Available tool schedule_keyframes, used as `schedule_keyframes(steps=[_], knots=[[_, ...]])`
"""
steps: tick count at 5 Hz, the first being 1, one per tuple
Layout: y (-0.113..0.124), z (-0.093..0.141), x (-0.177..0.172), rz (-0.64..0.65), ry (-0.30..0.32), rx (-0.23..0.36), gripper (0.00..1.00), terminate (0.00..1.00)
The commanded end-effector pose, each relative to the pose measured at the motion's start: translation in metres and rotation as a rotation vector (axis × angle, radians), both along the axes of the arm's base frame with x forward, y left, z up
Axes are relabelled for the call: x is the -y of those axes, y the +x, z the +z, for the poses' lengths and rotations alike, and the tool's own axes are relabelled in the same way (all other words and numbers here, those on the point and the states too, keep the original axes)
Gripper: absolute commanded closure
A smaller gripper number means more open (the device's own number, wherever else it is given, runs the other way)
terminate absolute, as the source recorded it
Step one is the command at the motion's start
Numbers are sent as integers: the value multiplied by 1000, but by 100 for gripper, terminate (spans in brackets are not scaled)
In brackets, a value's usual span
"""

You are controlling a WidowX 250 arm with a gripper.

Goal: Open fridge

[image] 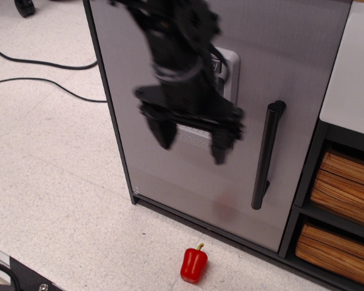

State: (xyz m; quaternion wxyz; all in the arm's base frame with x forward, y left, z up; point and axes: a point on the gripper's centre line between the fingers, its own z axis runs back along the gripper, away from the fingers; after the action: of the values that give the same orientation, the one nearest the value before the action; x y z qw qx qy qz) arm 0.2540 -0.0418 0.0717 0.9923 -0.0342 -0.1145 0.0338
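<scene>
The fridge (303,66) is a black-framed cabinet with a brushed silver-grey door, shut. Its grey dispenser recess (228,66) is mostly hidden behind my arm. The vertical black bar handle (267,154) stands on the door's right side. My black gripper (193,138) hangs in front of the door, left of the handle, motion-blurred. Its two fingers (164,128) are spread apart and hold nothing.
A red bell pepper (193,264) lies on the speckled floor below the fridge. A shelf unit with wooden-fronted drawers (343,188) stands right of the fridge. Black cables (42,63) run across the floor at the left.
</scene>
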Motion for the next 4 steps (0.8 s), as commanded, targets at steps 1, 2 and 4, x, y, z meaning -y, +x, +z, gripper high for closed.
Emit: schedule_keyframes(steps=[1,2,4], knots=[[71,-11,27,23,-16,127,0,0],[90,-20,36,10,0,192,0,0],[101,-24,40,11,-29,268,0,0]])
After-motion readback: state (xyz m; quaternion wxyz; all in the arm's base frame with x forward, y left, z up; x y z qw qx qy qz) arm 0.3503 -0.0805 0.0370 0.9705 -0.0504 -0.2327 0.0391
